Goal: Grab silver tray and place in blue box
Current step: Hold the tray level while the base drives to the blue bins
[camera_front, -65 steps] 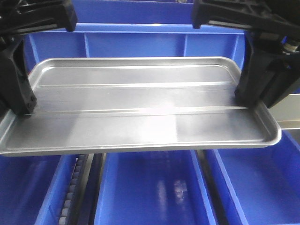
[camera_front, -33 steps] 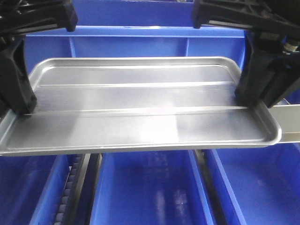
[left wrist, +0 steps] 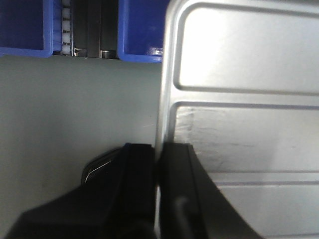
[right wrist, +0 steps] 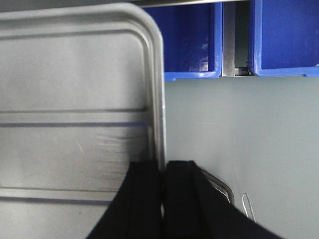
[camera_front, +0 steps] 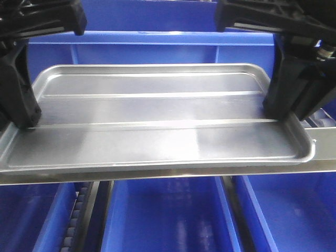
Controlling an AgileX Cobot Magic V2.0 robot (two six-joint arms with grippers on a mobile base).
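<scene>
Silver tray [camera_front: 157, 121] gripped at both ends, carry step in hand.
Left hand [left wrist: 157, 167] is clamped on the left rim and right hand [right wrist: 163, 174] on the right rim. The tray sits level in the air above the grey floor [left wrist: 75, 124], and the blue box [camera_front: 157, 52] lies just beyond its far edge. Not yet placed. Judged next: advance over the box opening, lower evenly, release both sides together.
</scene>
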